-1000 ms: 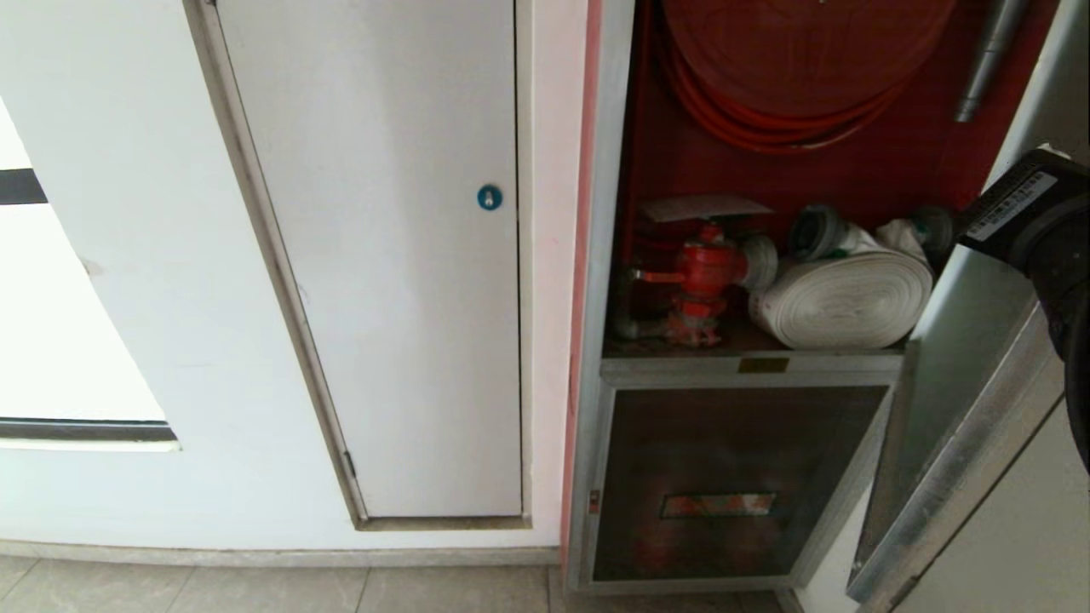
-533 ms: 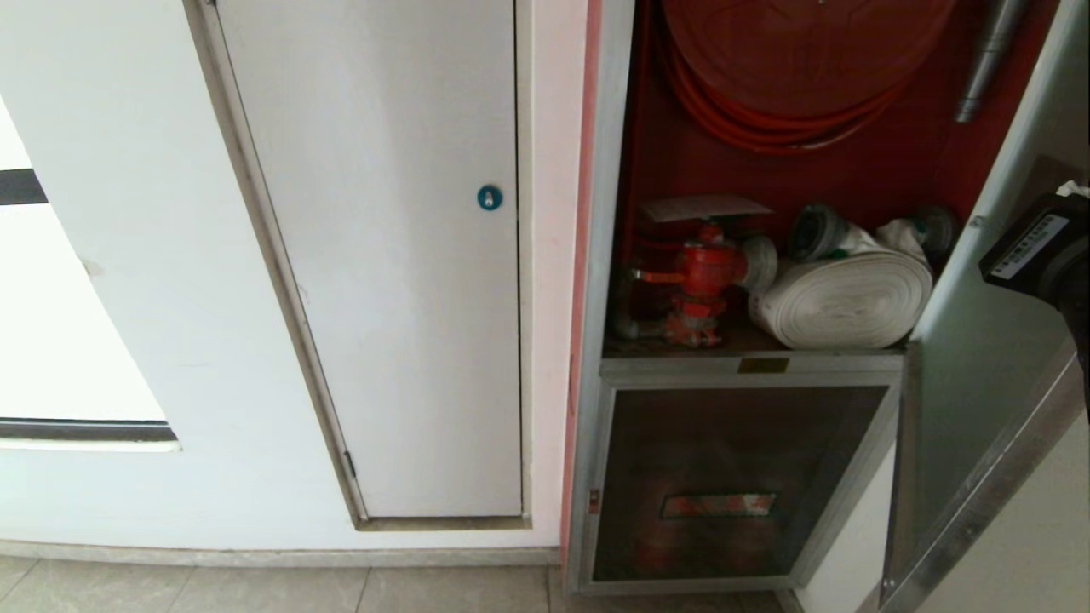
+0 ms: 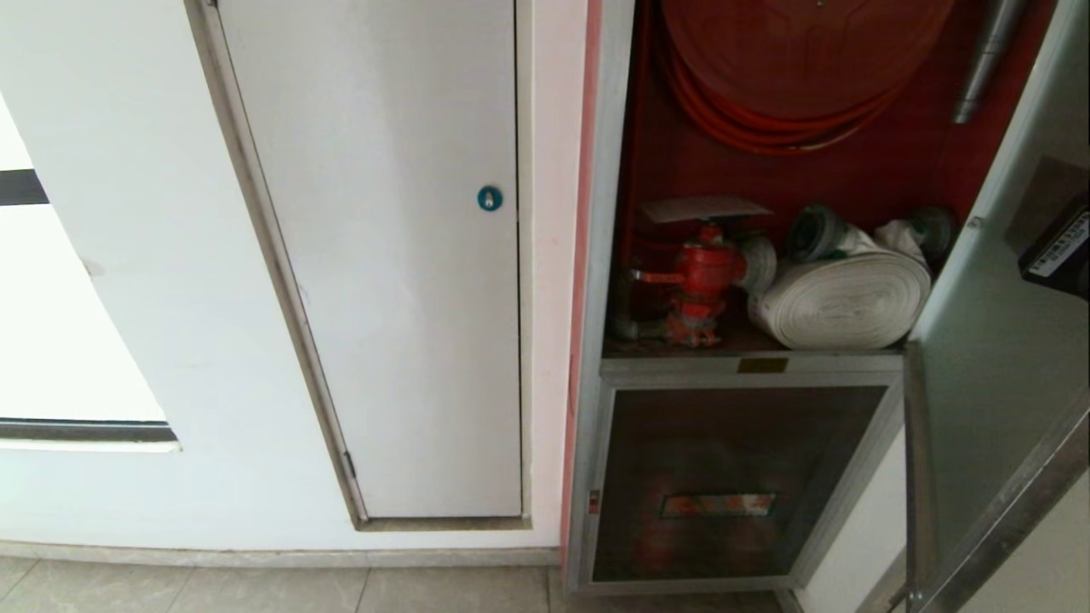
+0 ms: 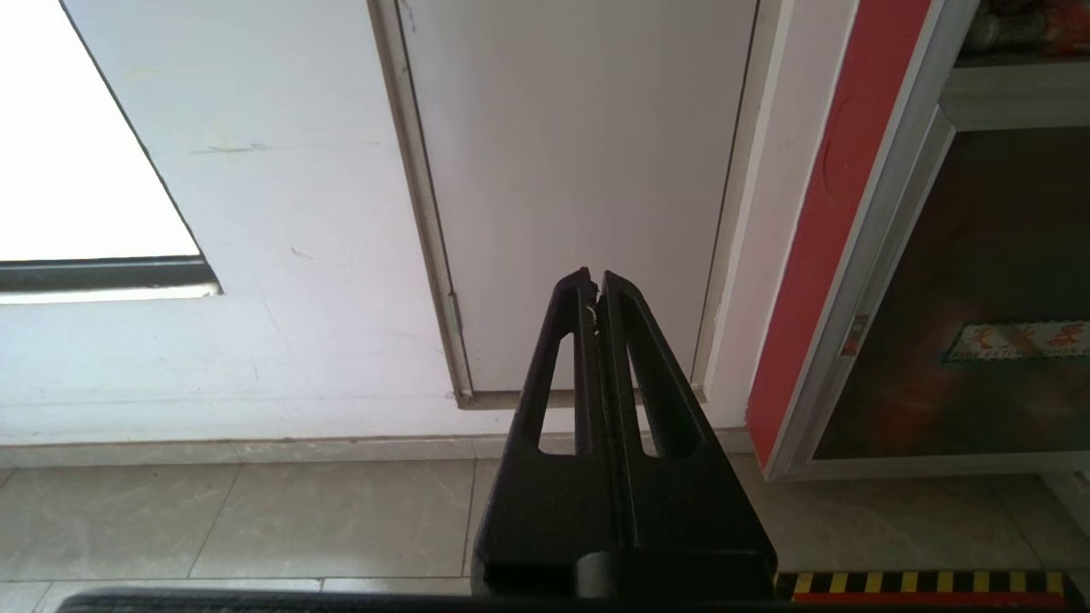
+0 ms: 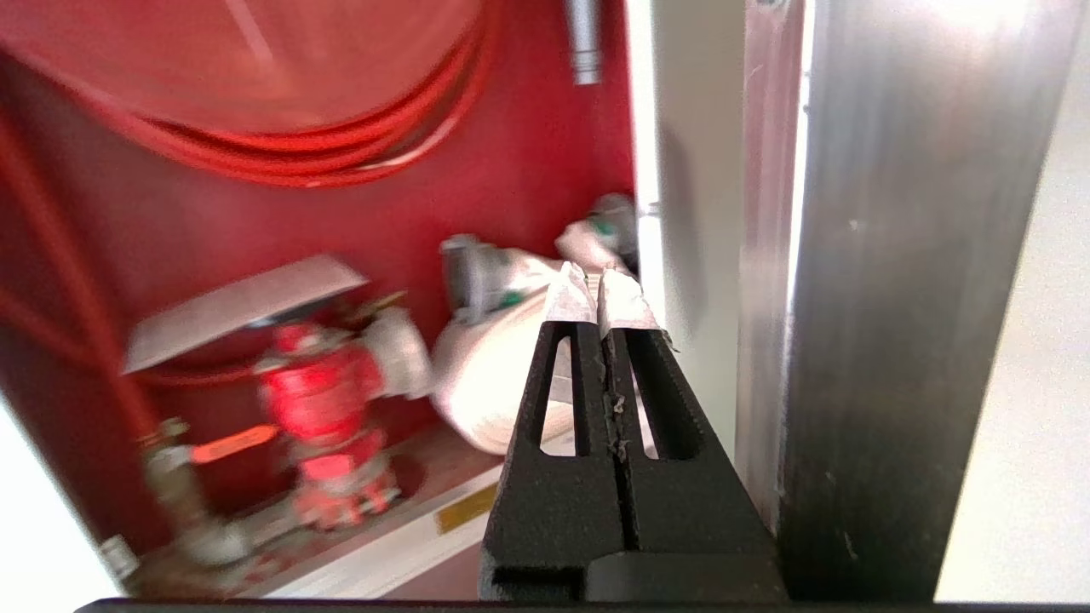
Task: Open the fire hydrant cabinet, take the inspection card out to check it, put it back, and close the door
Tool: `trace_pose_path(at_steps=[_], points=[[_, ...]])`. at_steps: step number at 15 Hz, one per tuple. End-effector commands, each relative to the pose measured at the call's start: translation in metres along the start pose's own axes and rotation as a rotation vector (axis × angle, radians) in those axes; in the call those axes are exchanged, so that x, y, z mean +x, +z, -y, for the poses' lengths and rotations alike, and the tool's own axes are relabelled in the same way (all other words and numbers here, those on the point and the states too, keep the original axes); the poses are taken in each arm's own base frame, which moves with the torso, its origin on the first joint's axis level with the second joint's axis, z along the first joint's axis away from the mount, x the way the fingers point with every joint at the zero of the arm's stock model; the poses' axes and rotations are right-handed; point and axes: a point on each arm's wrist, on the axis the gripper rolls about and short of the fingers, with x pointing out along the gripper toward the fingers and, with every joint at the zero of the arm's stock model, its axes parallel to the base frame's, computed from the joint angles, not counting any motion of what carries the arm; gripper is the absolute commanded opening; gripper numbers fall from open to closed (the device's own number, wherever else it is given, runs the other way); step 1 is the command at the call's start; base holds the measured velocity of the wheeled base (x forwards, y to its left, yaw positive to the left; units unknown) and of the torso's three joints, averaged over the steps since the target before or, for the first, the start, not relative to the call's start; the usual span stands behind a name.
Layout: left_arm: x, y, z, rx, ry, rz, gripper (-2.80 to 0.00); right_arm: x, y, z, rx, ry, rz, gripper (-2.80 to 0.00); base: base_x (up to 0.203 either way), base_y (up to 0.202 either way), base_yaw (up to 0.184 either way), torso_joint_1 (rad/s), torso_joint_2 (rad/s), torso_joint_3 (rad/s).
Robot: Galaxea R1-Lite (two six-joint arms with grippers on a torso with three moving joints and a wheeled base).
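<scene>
The fire hydrant cabinet [image 3: 609, 170] stands open, red inside, with the red hose reel [image 3: 800, 77], red valve [image 3: 705, 272] and white rolled hose [image 3: 843, 298]. A pale flat sheet, the inspection card [image 3: 705, 208], lies on top of the valve; its print faces away. The door [image 3: 979, 383] is swung out to the right, and its silver frame [image 5: 903, 298] fills one side of the right wrist view. My right gripper [image 5: 600, 285] is shut and empty beside that frame. Only the right arm's black wrist [image 3: 1060, 247] shows at the head view's edge. My left gripper [image 4: 594, 285] is parked low, shut.
A plain white door with a blue round lock [image 3: 489, 197] stands left of the cabinet. Below the open compartment is a smaller dark panel with a printed label. Grey floor tiles [image 4: 255, 519] run along the wall, and a yellow-black strip [image 4: 928, 583] lies near the cabinet's foot.
My right arm has drawn back to the right, almost out of the head view. The door has swung further open to the right. The left arm has not moved.
</scene>
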Motion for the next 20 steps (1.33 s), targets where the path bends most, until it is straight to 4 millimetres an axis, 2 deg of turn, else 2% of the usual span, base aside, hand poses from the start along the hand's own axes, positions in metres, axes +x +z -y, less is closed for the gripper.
trace_pose_path(at_steps=[1,8,12,16,20], points=[[0.001,-0.002,0.000,0.000,0.000,-0.008,-2.80,0.004,0.001,0.006,-0.008,-0.043,0.006,-2.80,0.000,0.000,0.000,0.000,0.00,0.000],[0.001,-0.002,0.000,0.000,0.000,-0.008,-2.80,0.020,-0.002,0.026,-0.081,-0.207,-0.013,-2.80,0.000,0.000,0.000,0.000,0.00,0.000],[0.001,-0.002,0.000,0.000,0.000,-0.008,-2.80,0.035,-0.005,0.045,-0.141,-0.335,-0.006,-2.80,0.000,0.000,0.000,0.000,0.00,0.000],[0.001,-0.002,0.000,0.000,0.000,-0.007,-2.80,0.037,0.002,0.058,-0.150,-0.401,0.012,-2.80,0.000,0.000,0.000,0.007,0.00,-0.002],[0.001,-0.002,0.000,0.000,0.000,-0.008,-2.80,0.045,0.007,0.080,-0.208,-0.526,0.017,-2.80,0.000,0.000,0.000,0.006,0.00,-0.001]])
